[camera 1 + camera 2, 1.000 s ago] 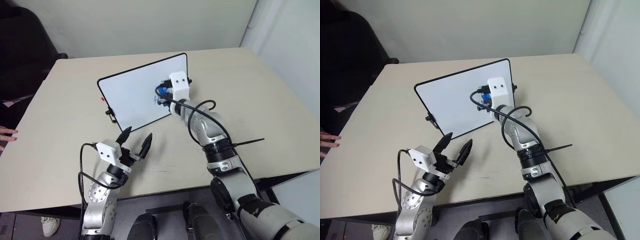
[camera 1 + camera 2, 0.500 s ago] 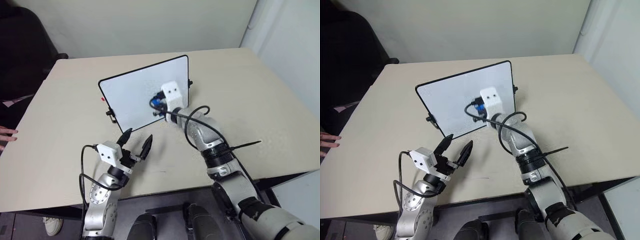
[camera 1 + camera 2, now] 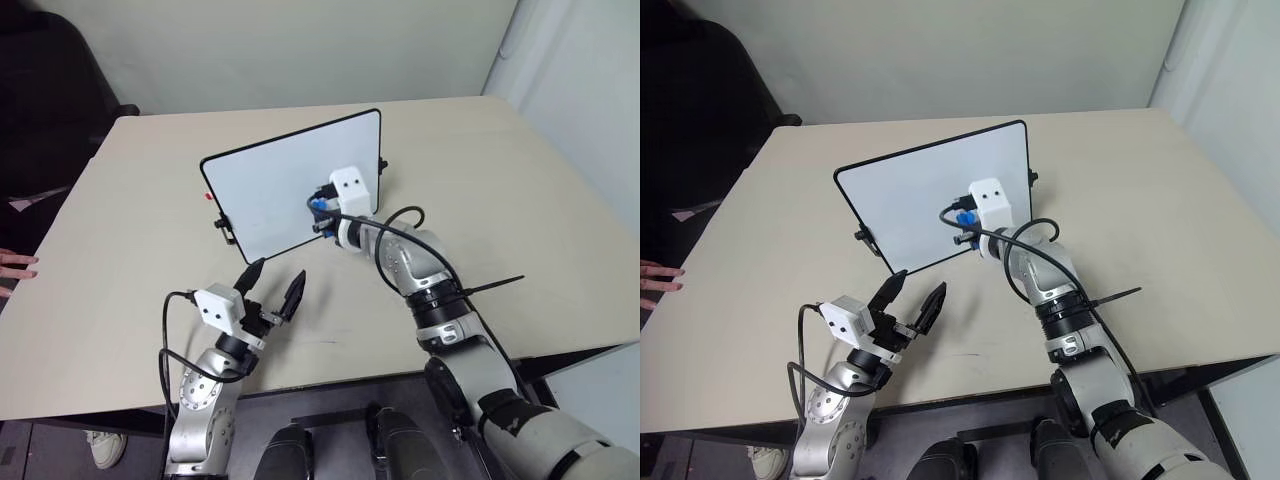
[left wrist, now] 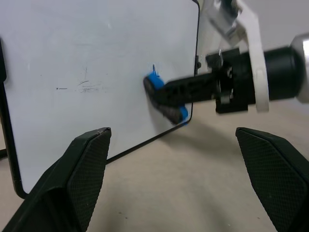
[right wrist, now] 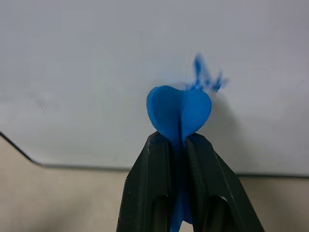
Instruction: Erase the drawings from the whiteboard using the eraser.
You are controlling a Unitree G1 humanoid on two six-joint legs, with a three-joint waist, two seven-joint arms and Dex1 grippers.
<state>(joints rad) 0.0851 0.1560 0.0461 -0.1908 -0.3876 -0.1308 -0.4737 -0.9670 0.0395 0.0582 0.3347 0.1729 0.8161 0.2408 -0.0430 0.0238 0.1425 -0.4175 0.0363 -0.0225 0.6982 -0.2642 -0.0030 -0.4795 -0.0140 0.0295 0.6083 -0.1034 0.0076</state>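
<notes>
Pale walls close in behind a beige bench [image 3: 500,170] that carries the whiteboard [image 3: 270,195], a white panel in a thin black frame with rounded corners, propped up on small black feet and tilted back. Near its lower right part sits the right end effector [image 5: 179,145], its two black fingers clamped tight on the eraser [image 5: 178,113], a bright blue block whose rounded end stands out past the fingertips. In the left wrist view the eraser [image 4: 153,82] is pressed against the board's white face close to the frame's right edge. What remains of the drawings [image 5: 205,79] is a small blue smeared scribble just beside the eraser's tip, partly hidden behind it. Fainter grey marks lie farther along the board's face.

Nearer the bench's front edge, close in front of the board, the left end effector [image 3: 272,285] hangs above the bench with its black fingers spread wide and nothing between them, pointing toward the board's lower edge. At the far left edge of the bench a person's hand [image 3: 15,265] rests on the surface.
</notes>
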